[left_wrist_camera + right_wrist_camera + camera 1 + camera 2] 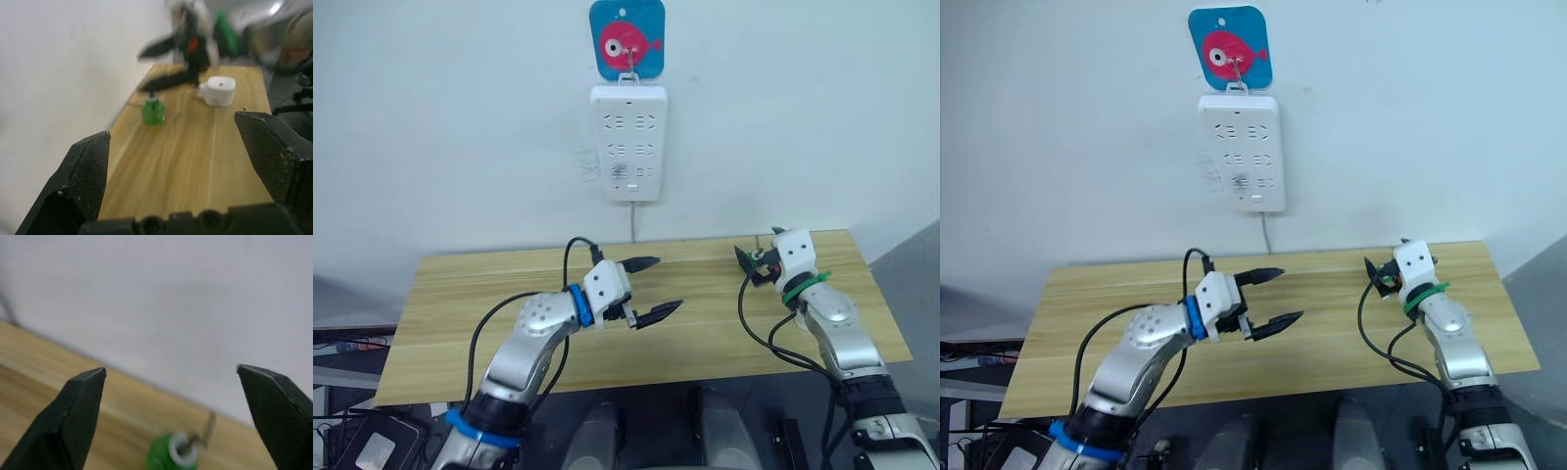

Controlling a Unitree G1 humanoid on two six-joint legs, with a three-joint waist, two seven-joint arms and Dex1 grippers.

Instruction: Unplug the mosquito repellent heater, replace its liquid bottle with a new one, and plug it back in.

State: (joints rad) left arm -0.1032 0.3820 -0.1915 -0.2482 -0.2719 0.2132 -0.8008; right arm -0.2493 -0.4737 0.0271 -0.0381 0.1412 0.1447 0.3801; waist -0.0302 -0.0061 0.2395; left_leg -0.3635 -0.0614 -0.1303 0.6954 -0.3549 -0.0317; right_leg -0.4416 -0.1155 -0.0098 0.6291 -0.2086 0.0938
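White mosquito repellent heater (218, 90) sits on the worktop (186, 161), vent hole upward. Left gripper (652, 288) and right gripper (181, 406) hover, fingers apart.

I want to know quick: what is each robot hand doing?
Left gripper: open, holding nothing.
Right gripper: open, holding nothing.

A white power strip (628, 142) hangs on a fish-patterned hook (626, 40) above the wooden table (460, 304)
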